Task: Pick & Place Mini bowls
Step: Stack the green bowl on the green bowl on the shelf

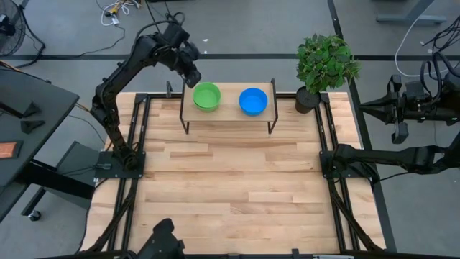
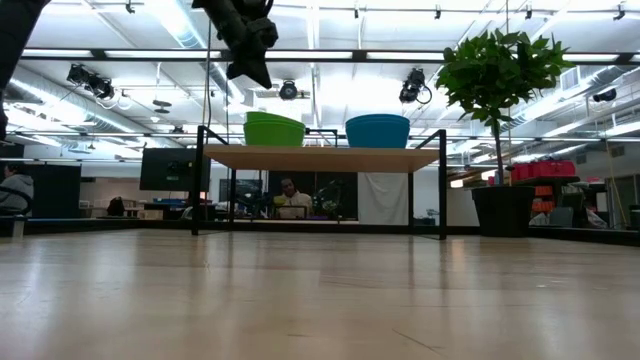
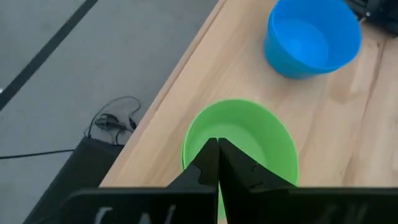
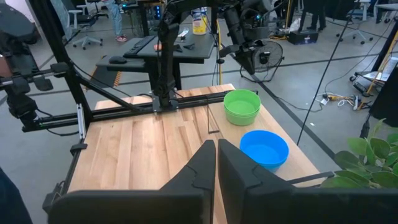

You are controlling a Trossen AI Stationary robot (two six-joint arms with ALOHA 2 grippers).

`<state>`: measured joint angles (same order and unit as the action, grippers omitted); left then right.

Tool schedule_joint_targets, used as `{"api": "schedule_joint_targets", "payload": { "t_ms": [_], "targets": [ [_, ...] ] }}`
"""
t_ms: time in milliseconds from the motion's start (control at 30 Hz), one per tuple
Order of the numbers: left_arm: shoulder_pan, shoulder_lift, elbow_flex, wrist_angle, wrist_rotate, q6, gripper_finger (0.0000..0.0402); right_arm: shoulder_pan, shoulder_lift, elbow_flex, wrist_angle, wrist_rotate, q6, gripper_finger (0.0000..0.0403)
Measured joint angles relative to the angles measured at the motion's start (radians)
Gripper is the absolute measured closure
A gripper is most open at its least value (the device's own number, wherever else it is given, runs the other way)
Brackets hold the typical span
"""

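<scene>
A green mini bowl (image 1: 207, 96) and a blue mini bowl (image 1: 253, 101) stand upright side by side on a raised wooden shelf (image 1: 230, 89) at the table's far edge. They also show in the low view, green (image 2: 274, 130) and blue (image 2: 378, 131). My left gripper (image 1: 192, 76) hangs shut a little above the green bowl's left rim, touching nothing; in its wrist view the shut fingertips (image 3: 217, 147) stand over the green bowl (image 3: 261, 140). My right gripper (image 4: 216, 148) is shut and empty, off the table's right side. Another green mini bowl is nested under the green one.
The shelf stands on thin black legs (image 2: 197, 180) with open space under it. A potted green plant (image 1: 327, 61) stands at the far right corner beside the shelf. The wooden tabletop (image 1: 237, 180) stretches in front of the shelf, with black rails along its left and right sides.
</scene>
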<state>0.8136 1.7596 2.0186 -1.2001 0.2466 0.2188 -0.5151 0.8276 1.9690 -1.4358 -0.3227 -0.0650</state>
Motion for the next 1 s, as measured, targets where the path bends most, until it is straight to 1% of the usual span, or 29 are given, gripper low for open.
{"api": "schedule_joint_targets", "payload": {
  "t_ms": [467,600,667,800,900,1000],
  "targets": [
    [-0.056,-0.001,0.000,0.143,-0.003,-0.051,0.0401,0.000,0.000,0.000,0.000,0.000,0.000,0.0380],
    [-0.066,-0.027,-0.008,0.186,-0.004,-0.061,0.0401,0.000,0.000,0.000,0.000,0.000,0.000,0.0380],
    [-0.073,-0.064,-0.052,0.254,-0.005,-0.078,0.0401,0.000,0.000,0.000,0.000,0.000,0.000,0.0380],
    [-0.077,-0.151,-0.188,0.354,0.005,-0.111,0.0401,0.000,0.000,0.000,0.000,0.000,0.000,0.0380],
    [-0.072,-0.198,-0.273,0.367,0.014,-0.124,0.0401,0.000,0.000,0.000,0.000,0.000,0.000,0.0380],
    [-0.063,-0.233,-0.346,0.411,0.029,-0.100,0.0401,0.000,0.000,0.000,0.000,0.000,0.000,0.0380]
  ]
}}
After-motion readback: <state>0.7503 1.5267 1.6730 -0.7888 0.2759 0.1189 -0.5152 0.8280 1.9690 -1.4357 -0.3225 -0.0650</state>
